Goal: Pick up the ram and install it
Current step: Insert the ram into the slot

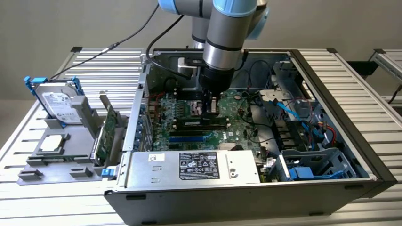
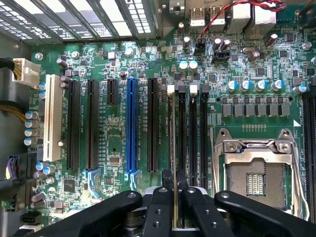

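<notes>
Entry: arm lowered into the open computer case (image 1: 238, 202), which lies on the slatted tabletop (image 1: 351, 80). The gripper (image 1: 210, 106) is positioned low over the motherboard (image 2: 118, 163).

Grip: the black fingers (image 2: 160, 197) are clamped on the ram (image 2: 176, 207), one finger against each flat face.

Orientation: the ram is held standing on edge, so only its thin edge is presented to the wrist camera. Its long axis is set parallel to the four black memory slots (image 2: 192, 128) beside the processor socket (image 2: 256, 173), and so parallel to the socket's nearest side. In the exterior view this axis runs roughly from that view's left to its right.

Position: the ram is lined up over the memory slot farthest from the processor socket, the one marked by a white latch (image 2: 170, 89) at its end. Whether the ram's lower edge touches that slot cannot be told. A blue slot (image 2: 131, 123) is noted on the side of the ram away from the socket, parallel to it.

Outside the case, well apart from the socket, a hard drive (image 1: 60, 101) and a green expansion card (image 1: 108, 129) are seen standing in a grey holder (image 1: 56, 165) on the tabletop.
</notes>
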Available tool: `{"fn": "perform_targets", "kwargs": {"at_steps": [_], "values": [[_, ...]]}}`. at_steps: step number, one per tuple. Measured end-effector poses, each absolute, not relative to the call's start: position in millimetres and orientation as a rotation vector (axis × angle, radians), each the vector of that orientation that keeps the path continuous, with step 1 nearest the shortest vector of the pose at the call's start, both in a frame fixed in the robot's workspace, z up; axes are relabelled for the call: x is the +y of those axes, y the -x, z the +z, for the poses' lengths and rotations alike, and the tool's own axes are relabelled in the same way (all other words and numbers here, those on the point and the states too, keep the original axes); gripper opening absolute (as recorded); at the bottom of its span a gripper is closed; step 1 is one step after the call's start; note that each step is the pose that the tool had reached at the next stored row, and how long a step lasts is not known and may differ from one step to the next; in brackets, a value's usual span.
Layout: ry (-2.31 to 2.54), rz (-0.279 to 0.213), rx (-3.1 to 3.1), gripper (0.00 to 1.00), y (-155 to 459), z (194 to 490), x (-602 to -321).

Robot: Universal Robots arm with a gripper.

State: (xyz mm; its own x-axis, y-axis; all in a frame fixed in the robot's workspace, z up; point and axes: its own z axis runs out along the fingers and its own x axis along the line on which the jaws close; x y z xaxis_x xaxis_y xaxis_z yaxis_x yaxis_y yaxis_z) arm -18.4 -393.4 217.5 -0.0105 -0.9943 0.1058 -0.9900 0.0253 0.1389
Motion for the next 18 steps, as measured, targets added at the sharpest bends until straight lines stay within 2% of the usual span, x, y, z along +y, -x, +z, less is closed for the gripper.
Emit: {"fn": "perform_targets", "kwargs": {"at_steps": [18], "values": [[-2.059,-0.036,-2.134,0.14,19.5,217.0,-393.1]]}}
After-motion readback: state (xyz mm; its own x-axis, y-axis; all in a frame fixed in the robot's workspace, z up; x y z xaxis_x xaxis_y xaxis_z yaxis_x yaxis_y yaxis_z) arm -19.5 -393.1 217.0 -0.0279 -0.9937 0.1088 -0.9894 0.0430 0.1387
